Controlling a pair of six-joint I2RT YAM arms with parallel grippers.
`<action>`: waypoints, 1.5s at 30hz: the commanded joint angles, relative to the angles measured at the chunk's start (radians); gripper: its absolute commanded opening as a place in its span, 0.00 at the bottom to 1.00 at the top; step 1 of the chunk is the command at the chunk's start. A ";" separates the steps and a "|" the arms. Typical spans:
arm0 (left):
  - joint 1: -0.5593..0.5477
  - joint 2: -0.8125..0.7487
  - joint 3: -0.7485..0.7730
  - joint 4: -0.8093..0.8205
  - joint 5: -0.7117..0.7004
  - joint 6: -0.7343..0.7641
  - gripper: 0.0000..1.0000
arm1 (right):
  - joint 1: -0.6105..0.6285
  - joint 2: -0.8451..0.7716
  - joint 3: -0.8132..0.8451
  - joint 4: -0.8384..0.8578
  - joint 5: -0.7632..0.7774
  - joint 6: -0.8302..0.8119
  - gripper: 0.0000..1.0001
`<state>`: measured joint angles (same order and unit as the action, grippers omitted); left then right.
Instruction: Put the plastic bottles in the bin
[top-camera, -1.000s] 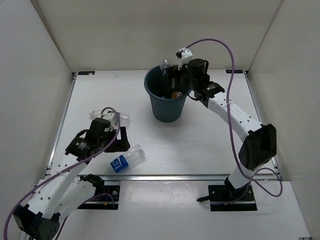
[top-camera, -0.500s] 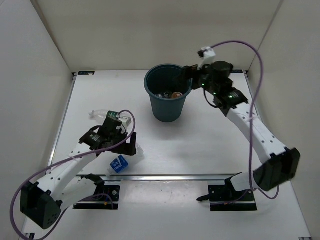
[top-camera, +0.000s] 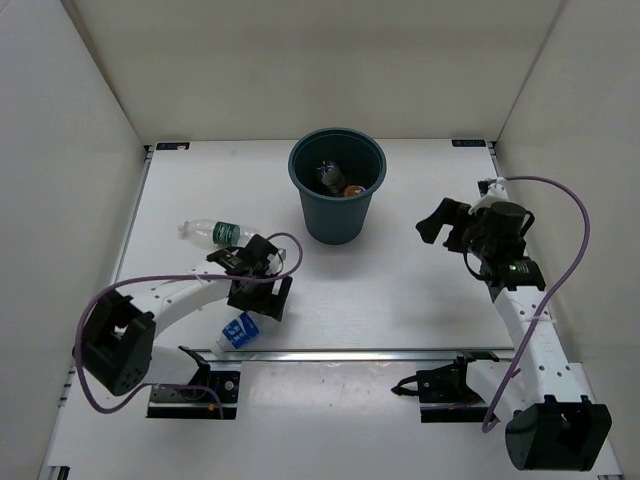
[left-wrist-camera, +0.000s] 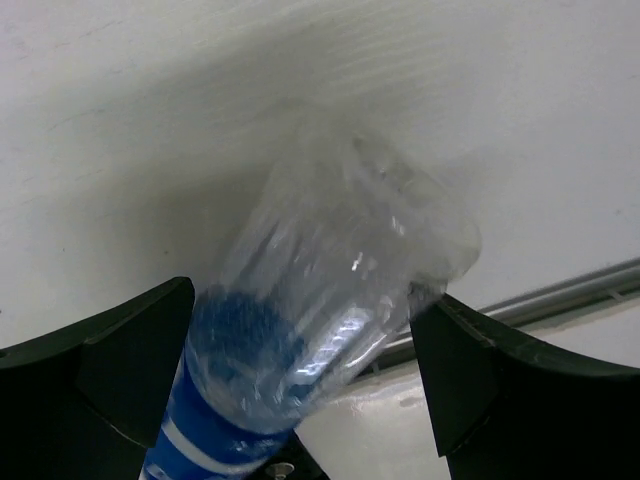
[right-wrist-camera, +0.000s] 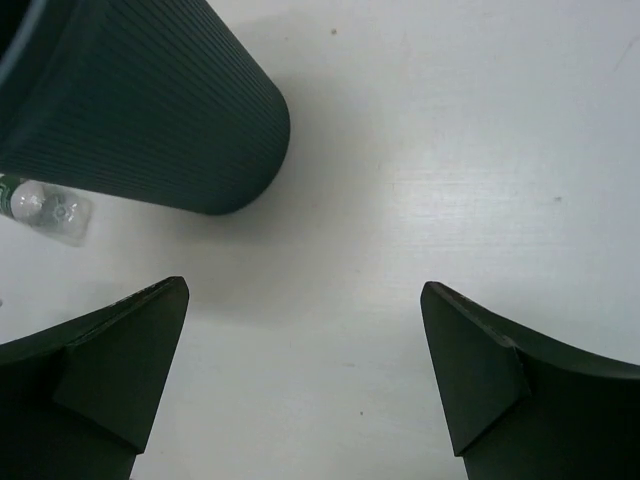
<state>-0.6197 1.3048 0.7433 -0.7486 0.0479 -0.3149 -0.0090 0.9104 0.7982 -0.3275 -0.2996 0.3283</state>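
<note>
The bin (top-camera: 335, 218) stands at the table's back middle; its ribbed wall shows in the right wrist view (right-wrist-camera: 150, 110). Inside it I see an orange bottle (top-camera: 353, 189) and a darker bottle (top-camera: 328, 175). A clear bottle with a green label (top-camera: 215, 232) lies on the left; its end shows beside the bin in the right wrist view (right-wrist-camera: 45, 208). A clear bottle with a blue label (top-camera: 238, 330) lies near the front left. My left gripper (top-camera: 268, 298) is open and straddles this bottle (left-wrist-camera: 300, 330). My right gripper (top-camera: 440, 222) is open and empty, right of the bin.
White walls close in the table on the left, back and right. A metal rail (top-camera: 400, 352) runs along the front edge, close to the blue-labelled bottle. Both arm bases sit at the near edge.
My right gripper has pulled back from over the bin to the right and toward the front. My left gripper has moved right and forward, over the blue-labelled bottle.
</note>
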 joint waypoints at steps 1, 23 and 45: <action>-0.017 0.040 0.040 0.051 -0.043 0.000 0.99 | -0.017 -0.047 -0.028 -0.054 -0.006 0.021 0.99; 0.011 0.067 1.098 0.139 -0.402 0.079 0.54 | -0.035 -0.212 -0.241 -0.163 0.014 0.054 0.99; -0.058 0.300 0.918 0.807 -0.517 0.018 0.98 | -0.055 -0.194 -0.220 -0.151 0.030 0.035 0.99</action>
<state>-0.6937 1.8046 1.7004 -0.0380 -0.4465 -0.2607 -0.0608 0.7132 0.5591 -0.5083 -0.2668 0.3737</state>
